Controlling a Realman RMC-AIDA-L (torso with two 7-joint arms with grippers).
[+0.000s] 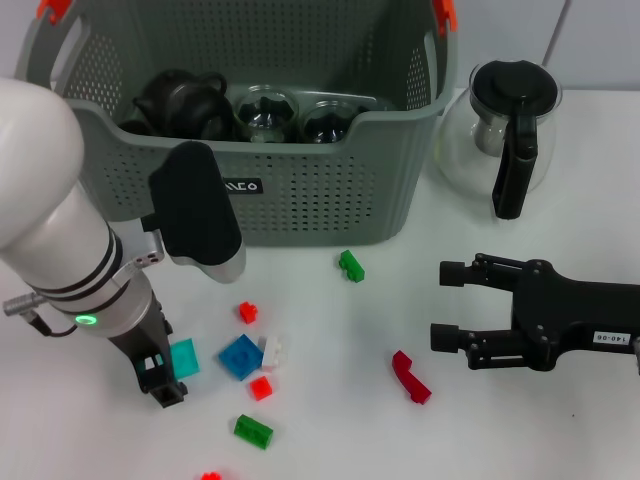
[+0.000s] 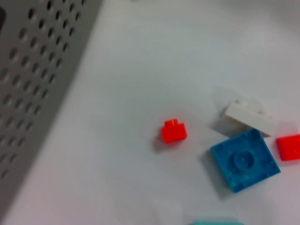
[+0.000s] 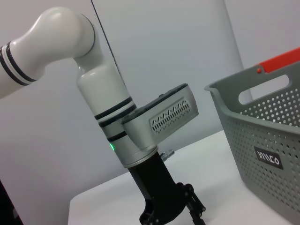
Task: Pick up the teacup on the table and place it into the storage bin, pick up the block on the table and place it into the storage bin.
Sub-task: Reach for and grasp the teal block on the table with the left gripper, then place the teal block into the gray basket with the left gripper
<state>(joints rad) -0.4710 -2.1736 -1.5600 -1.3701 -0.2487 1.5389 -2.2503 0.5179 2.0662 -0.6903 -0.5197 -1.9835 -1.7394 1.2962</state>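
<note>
Black and pointing down at the white table (image 1: 330, 420), the left gripper (image 1: 163, 378) has its fingertips at the tabletop with a teal square block (image 1: 184, 357) touching its inner side; the fingers are spread, not pinching that block. Just beside it lie a blue square block (image 1: 240, 357), a white block (image 1: 271, 351) and two small red blocks (image 1: 248, 312) (image 1: 261, 387), with a green block (image 1: 253, 431) nearer the robot. The left wrist view shows the blue block (image 2: 245, 160), the white one (image 2: 251, 117) and a red one (image 2: 174, 131) on the table. The right gripper (image 1: 448, 304), black, lies level above the table at the right with its fingers spread and nothing between them, near a dark red curved piece (image 1: 410, 377). The grey-green perforated plastic storage bin (image 1: 320, 190) stands at the back of the table, holding a black teapot (image 1: 180, 102) and two clear glass cups (image 1: 268, 116). A glass pot with a black handle (image 1: 503, 130) stands beside the bin.
</note>
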